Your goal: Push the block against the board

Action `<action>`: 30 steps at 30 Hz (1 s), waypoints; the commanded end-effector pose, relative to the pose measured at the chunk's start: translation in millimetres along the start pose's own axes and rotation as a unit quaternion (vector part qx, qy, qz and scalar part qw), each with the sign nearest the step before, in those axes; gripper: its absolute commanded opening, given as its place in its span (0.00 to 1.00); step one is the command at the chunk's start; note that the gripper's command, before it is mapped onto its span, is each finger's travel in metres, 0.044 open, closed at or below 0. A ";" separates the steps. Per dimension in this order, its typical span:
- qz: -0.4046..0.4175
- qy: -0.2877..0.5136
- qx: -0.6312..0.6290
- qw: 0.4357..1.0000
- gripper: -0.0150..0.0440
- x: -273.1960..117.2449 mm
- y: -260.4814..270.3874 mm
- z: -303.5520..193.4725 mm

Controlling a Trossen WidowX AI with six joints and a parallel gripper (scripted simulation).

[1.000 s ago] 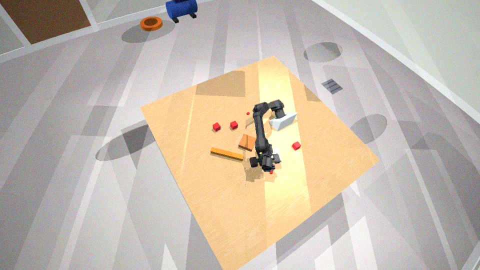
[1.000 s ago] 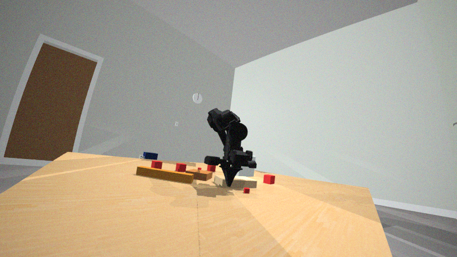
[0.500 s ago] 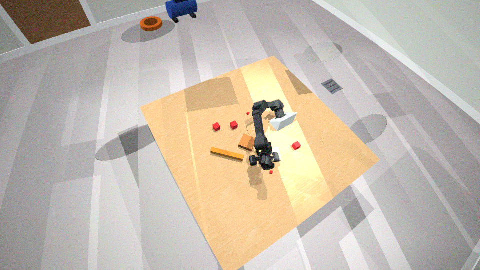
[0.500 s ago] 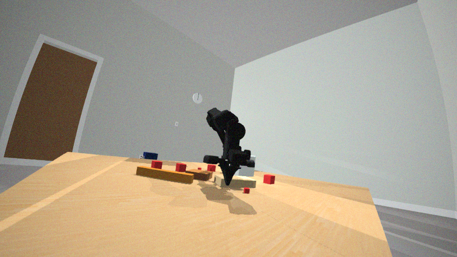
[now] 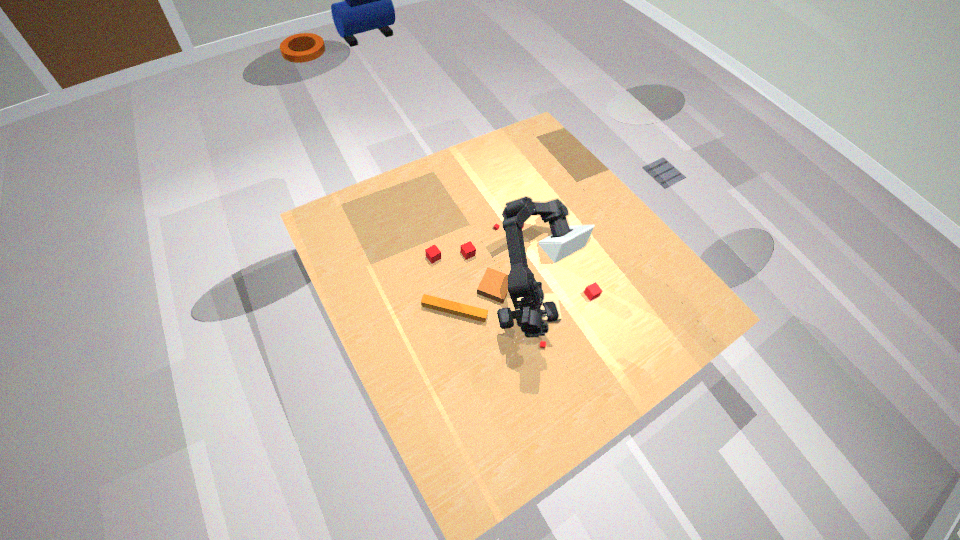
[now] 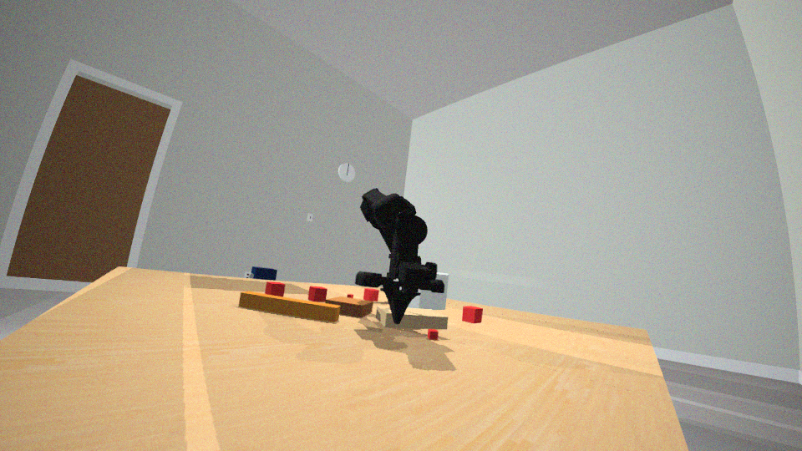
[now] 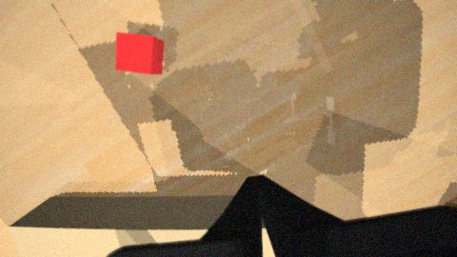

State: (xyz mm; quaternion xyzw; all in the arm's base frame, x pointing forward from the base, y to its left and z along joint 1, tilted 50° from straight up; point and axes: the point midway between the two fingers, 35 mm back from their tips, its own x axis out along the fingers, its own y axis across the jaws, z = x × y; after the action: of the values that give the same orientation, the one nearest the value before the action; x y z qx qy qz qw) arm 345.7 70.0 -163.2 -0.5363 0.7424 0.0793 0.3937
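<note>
A brown square block [image 5: 493, 282] [image 6: 349, 306] lies flat beside the arm. A cream flat piece [image 6: 423, 321] [image 7: 190, 238], seemingly the board, lies to its right in the exterior view; the arm mostly hides it in the top view. The two are close together, but I cannot tell whether they touch. A long orange bar [image 5: 453, 307] [image 6: 288, 307] lies separately to the left. My gripper [image 6: 397, 321] [image 7: 255, 184] is shut and empty, its tips low by the cream piece's near long side. Contact there cannot be made out.
A small red cube [image 5: 543, 344] [image 6: 433, 334] [image 7: 135, 53] lies near the gripper, in front of the cream piece. Larger red cubes [image 5: 433, 253] [image 5: 467, 249] lie behind the brown block, another [image 5: 592, 290] [image 6: 472, 314] to the right. A white wedge [image 5: 567, 243] stands by the arm's base.
</note>
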 end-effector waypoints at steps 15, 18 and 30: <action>0.001 0.007 -0.004 1.000 0.25 3.0 1.0 -16.0; 0.001 0.007 -0.004 1.000 0.25 2.9 1.1 -18.1; 0.001 0.007 -0.005 1.000 0.25 2.8 1.8 -26.5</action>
State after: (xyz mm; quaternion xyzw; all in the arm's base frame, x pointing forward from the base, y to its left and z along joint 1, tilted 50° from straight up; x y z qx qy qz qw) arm 335.4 60.1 -149.1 -0.5365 0.7417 0.0792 0.3947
